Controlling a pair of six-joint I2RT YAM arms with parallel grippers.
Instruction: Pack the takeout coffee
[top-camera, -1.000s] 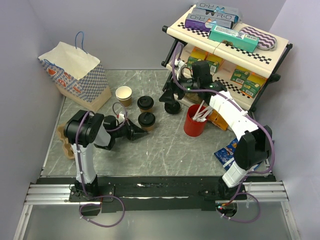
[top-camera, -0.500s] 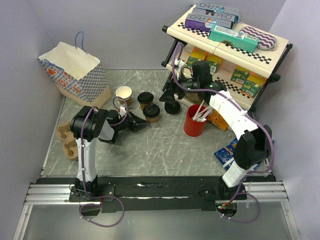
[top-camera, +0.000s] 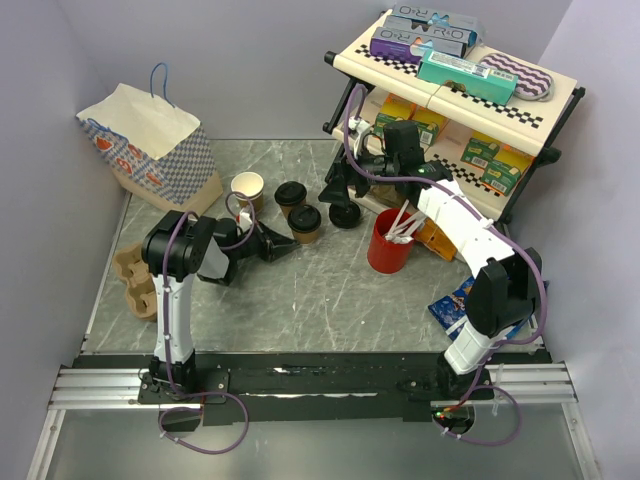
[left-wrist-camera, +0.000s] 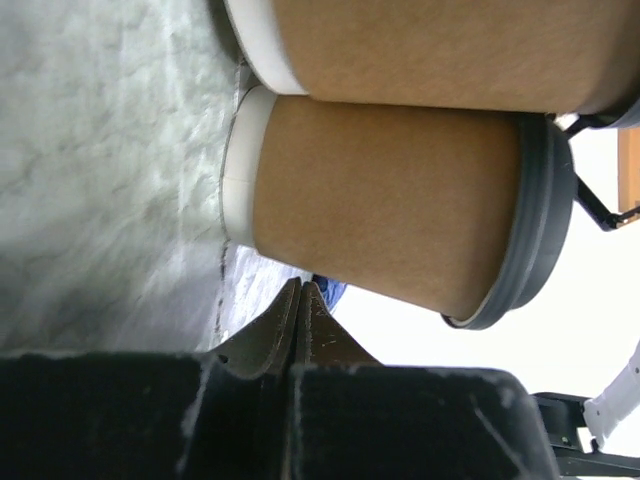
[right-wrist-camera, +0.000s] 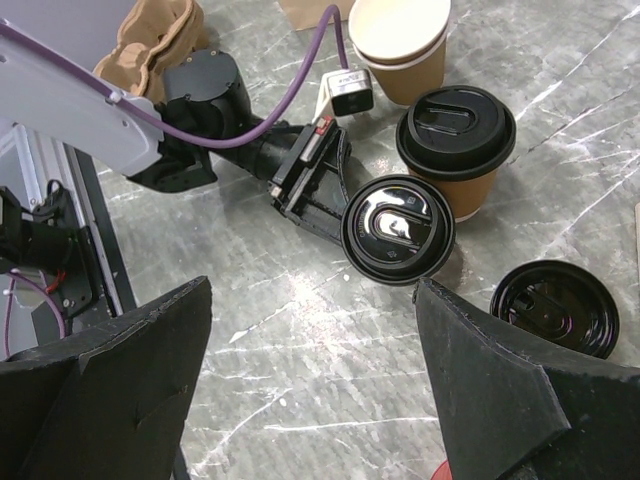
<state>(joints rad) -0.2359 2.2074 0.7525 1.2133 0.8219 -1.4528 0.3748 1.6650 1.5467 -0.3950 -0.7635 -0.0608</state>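
1. My left end effector (left-wrist-camera: 300, 300) is fully closed and holds nothing. Its dark fingertips are pinched into a wedge low beside the nearer lidded cup (right-wrist-camera: 398, 228), and the overhanging lid hides whether they touch it.
2. My right end effector (right-wrist-camera: 312, 300) gapes wide and empty above the table (top-camera: 330, 290). Its blunt black fingers are cut off at the wrist view's bottom edge.
3. Both takeout coffees stand upright mid-table. The farther lidded cup (right-wrist-camera: 457, 130) is right against the nearer one, with no gap I can see. They have matte brown paper walls and glossy round black lids.
4. A lidless cup (right-wrist-camera: 397, 40), white inside, is cropped at the frame's top. A loose black lid (right-wrist-camera: 555, 307) lies flat on the grey veined surface.
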